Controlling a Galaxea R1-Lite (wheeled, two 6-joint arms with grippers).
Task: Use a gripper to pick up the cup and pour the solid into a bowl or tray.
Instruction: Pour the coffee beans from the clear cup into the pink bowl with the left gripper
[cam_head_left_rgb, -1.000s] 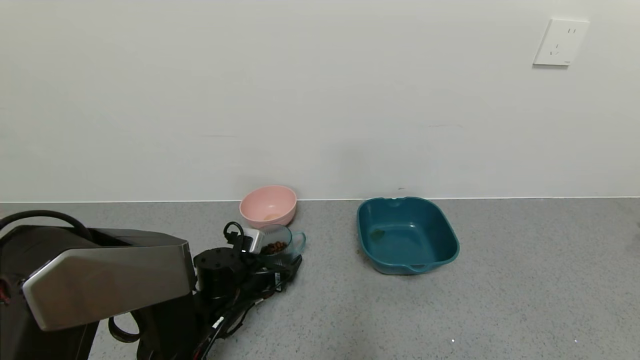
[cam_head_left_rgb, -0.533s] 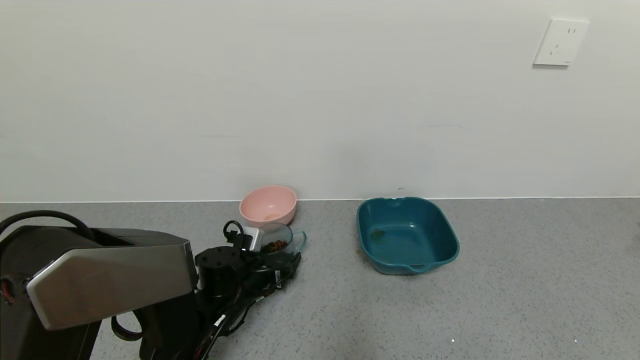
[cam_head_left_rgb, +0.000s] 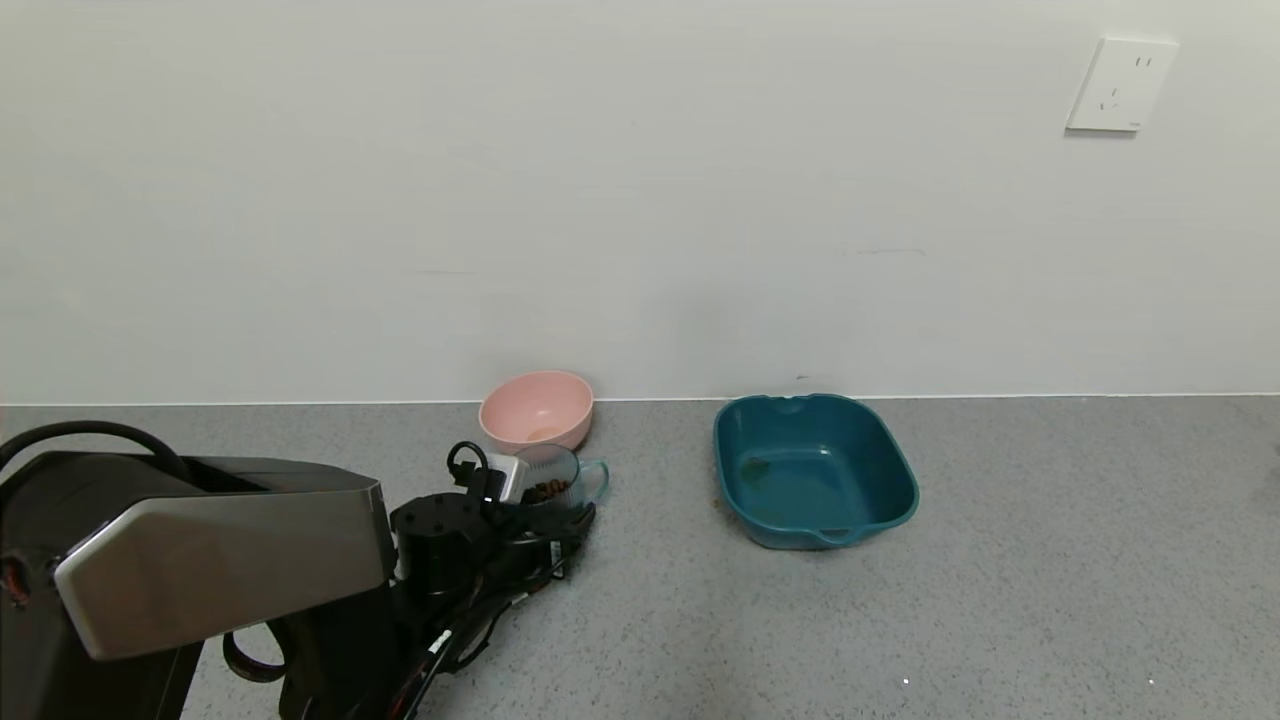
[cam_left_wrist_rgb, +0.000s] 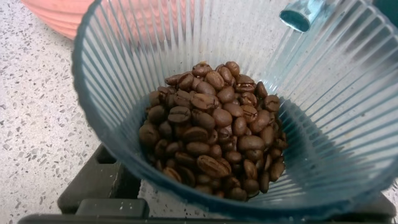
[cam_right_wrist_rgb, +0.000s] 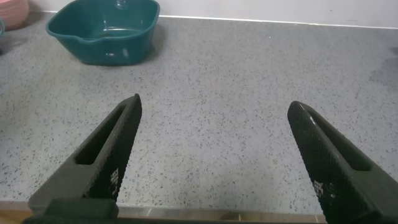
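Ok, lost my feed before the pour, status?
Left gripper at the cup, grip unconfirmed. Coffee beans in cup, pink bowl just behind it. Right gripper open, off to the side. Nothing blocking.

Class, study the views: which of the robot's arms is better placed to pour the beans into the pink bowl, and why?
Left. Its gripper is at the cup of beans, beside the bowl. The right gripper hangs open over bare counter, far off.

My grey speckled surface (cam_head_left_rgb: 1000, 560) carries a pink bowl (cam_head_left_rgb: 537, 411) by the wall and a teal basin (cam_head_left_rgb: 812, 470) well apart.
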